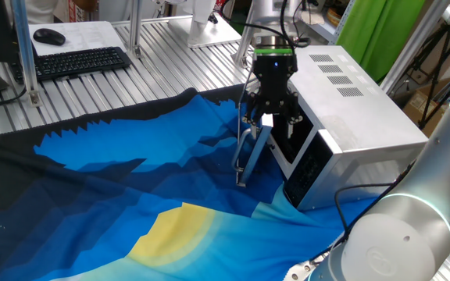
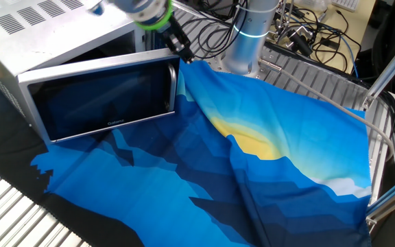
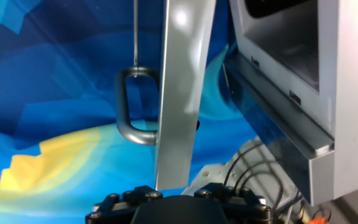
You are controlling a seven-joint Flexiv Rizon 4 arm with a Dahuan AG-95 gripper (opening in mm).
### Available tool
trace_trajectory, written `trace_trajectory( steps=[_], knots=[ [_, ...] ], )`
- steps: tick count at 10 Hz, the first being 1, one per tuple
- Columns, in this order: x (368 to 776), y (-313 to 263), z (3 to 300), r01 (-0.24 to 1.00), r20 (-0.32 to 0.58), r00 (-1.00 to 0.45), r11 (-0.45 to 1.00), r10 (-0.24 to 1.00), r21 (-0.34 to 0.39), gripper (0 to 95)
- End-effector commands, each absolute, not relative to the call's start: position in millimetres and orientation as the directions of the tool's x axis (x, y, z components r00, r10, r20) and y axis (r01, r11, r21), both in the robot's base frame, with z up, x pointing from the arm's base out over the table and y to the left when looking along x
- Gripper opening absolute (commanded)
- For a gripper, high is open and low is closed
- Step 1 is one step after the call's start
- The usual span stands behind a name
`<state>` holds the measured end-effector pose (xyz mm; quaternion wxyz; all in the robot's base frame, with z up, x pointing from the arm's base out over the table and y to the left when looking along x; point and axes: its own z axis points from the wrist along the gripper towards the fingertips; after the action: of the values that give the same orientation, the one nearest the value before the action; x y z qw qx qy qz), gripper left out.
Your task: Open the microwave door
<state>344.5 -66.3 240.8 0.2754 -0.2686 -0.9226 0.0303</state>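
Observation:
The silver-grey microwave stands at the right on a blue cloth; it also shows in the other fixed view. Its door hangs swung open, edge-on to me. In the other fixed view the door's dark window faces the camera, with the curved silver handle at its free end. My gripper straddles the door's free edge, jaws spread and holding nothing. In the hand view the door's edge, the handle and the open cavity show; my fingertips are hidden.
The blue and yellow cloth covers the table. The black control panel faces front. A keyboard and a mouse lie at the back left. My arm's grey base stands front right. Cables lie behind the cloth.

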Motion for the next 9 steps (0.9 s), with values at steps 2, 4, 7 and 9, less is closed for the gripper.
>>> trace_trajectory(
  steps=[2, 4, 7, 9],
  knots=[
    [346.7, -66.9, 242.2, 0.483, 0.528, -0.686, 0.856, 0.501, -0.183, 76.0],
    [346.7, -66.9, 242.2, 0.501, 0.541, -0.673, 0.849, 0.504, -0.169, 76.0],
    [356.9, -70.0, 251.4, 0.509, 0.563, -0.652, 0.843, 0.508, -0.173, 76.0],
    [362.1, -73.0, 257.6, 0.510, 0.578, -0.641, 0.843, 0.505, -0.171, 57.0]
  ],
)
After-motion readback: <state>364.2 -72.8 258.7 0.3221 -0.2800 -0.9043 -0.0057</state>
